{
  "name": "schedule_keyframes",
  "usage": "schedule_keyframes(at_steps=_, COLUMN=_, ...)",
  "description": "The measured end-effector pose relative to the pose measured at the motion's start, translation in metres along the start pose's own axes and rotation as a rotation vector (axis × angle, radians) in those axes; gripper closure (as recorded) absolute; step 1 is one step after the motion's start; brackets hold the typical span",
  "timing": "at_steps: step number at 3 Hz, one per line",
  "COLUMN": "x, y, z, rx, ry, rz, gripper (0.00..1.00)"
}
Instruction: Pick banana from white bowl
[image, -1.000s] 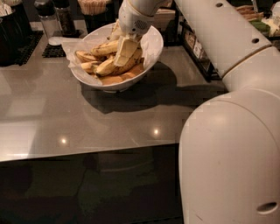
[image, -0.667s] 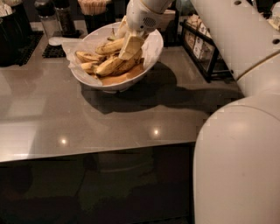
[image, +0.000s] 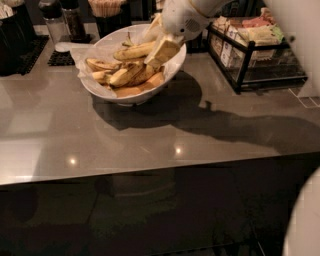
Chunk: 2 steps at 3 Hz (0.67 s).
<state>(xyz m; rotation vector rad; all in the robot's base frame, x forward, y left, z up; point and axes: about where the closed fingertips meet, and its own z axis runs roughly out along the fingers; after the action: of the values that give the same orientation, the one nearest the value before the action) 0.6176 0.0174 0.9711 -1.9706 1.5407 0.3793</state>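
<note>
The white bowl (image: 172, 67), lined with crinkled paper, stands at the back of the grey counter and holds several bananas. The longest banana (image: 131, 51) lies across the top of the pile, yellow with brown speckles, its right end at my gripper. My gripper (image: 161, 51) reaches down from the upper right over the bowl's right side and is closed on that end of the banana. Shorter, browner bananas (image: 125, 75) lie below it. The far end of the gripper is hidden behind its own pale finger (image: 164, 49).
A black wire rack (image: 260, 55) with packets stands to the right of the bowl. Dark jars and a cup of sticks (image: 106, 10) line the back edge. The counter (image: 150, 145) runs to a front edge, with dark cabinet below. My white arm fills the lower right corner.
My gripper has risen a little and moved to the right, from deep in the pile to the bowl's right side. The long banana's right end has come with it.
</note>
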Motion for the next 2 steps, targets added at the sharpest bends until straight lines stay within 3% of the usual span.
schedule_keyframes(at_steps=1, x=-0.010, y=0.042, z=-0.015, rx=0.011, ry=-0.082, rz=0.057, gripper=1.00)
schedule_keyframes(at_steps=2, x=-0.024, y=0.110, z=-0.030, rx=0.019, ry=-0.149, rz=0.171, gripper=1.00)
